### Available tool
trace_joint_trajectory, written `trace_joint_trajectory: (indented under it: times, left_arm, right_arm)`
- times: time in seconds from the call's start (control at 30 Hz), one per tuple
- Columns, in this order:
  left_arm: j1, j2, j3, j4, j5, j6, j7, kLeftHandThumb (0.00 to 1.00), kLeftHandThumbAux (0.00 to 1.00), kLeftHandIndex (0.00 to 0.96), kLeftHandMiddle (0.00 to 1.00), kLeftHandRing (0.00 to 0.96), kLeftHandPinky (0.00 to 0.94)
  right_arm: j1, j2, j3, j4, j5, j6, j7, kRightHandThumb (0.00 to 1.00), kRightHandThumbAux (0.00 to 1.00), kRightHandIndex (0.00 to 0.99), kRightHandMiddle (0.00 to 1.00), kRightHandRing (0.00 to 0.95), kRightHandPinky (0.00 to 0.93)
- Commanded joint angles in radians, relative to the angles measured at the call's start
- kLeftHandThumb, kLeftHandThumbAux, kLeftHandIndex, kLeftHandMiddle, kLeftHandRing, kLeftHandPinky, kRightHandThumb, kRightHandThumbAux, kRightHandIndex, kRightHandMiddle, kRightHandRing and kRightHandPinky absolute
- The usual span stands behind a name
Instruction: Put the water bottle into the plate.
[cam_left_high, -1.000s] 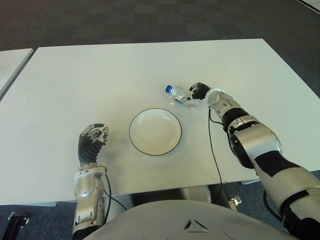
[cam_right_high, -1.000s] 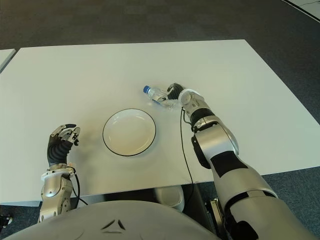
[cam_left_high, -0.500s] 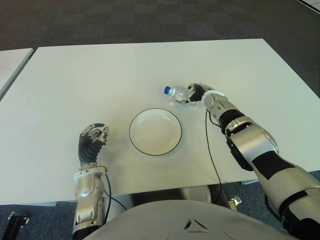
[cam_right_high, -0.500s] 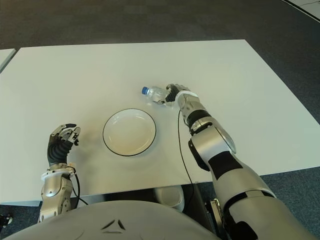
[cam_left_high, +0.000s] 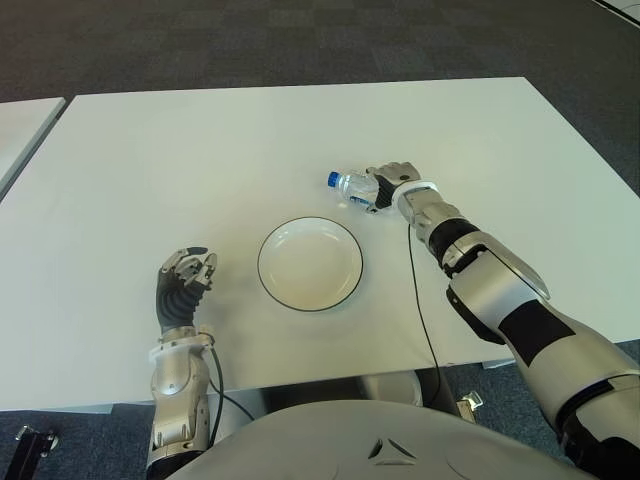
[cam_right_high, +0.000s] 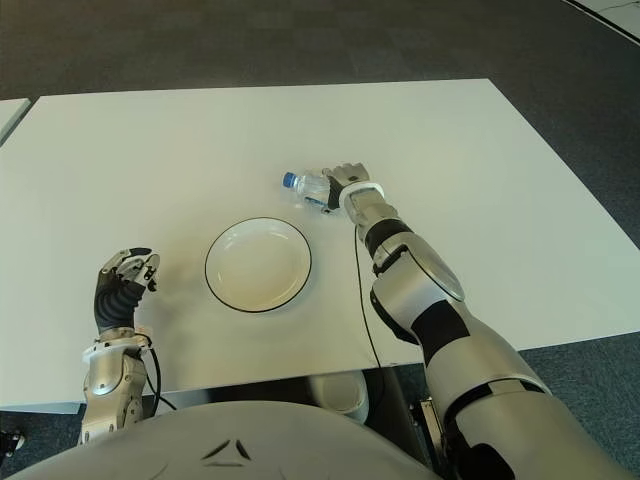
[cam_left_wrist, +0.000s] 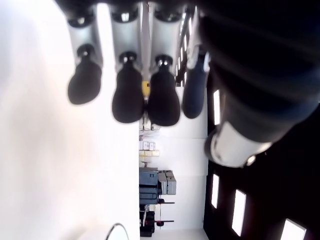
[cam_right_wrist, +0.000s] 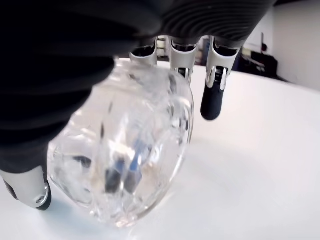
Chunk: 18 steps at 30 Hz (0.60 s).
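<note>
1. Since a second ago, the right hand (cam_left_high: 392, 181) has rotated over the water bottle (cam_left_high: 352, 187), so its back now faces up and the bottle's blue cap has shifted slightly away from the forearm; the plate and the left hand have not moved.
2. Nearest the robot, the left hand (cam_left_high: 185, 285) shows beside the white plate (cam_left_high: 310, 263), on the plate's left and well apart from it. Its fingers are curled over and hold nothing.
3. Black-rimmed and holding nothing, the plate sits on the white table (cam_left_high: 200, 150).
4. Just beyond the plate, off its far right rim, the bottle lies on its side, cap pointing away from the right hand.
5. In the right wrist view the right hand is opening around the clear bottle body (cam_right_wrist: 125, 160), thumb on one side and fingertips (cam_right_wrist: 212, 102) reaching past the other. Whether the bottle is clear of the table, I cannot tell.
6. Handling, as a judgement: a small thin-walled plastic bottle, light, smooth and round, so it may roll or slip and will dent if squeezed hard. The mid-body suits a moderate grip best.
</note>
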Motion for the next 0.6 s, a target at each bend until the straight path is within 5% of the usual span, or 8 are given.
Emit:
trace_joint_trajectory:
  times: [0.03,0.37,0.6]
  left_arm:
    - [0.005,-0.010,0.004,0.011,-0.003,-0.006,0.003,0.702,0.723,0.434,0.755,0.741,0.737]
    - [0.015,-0.024,0.011,-0.020,-0.009,0.041,0.016,0.702,0.721,0.433,0.725,0.714,0.705]
    - [0.024,-0.034,0.019,-0.047,-0.012,0.068,0.026,0.704,0.719,0.434,0.718,0.708,0.706]
  right_arm:
    - [0.044,0.021,0.107,0.035,-0.100,0.027,-0.008,0.156,0.676,0.014,0.019,0.038,0.071]
    - [0.047,0.037,0.245,0.044,-0.212,0.058,-0.014,0.142,0.696,0.001,0.019,0.032,0.047]
    - [0.068,0.039,0.260,0.047,-0.210,0.064,0.003,0.141,0.696,0.001,0.029,0.041,0.071]
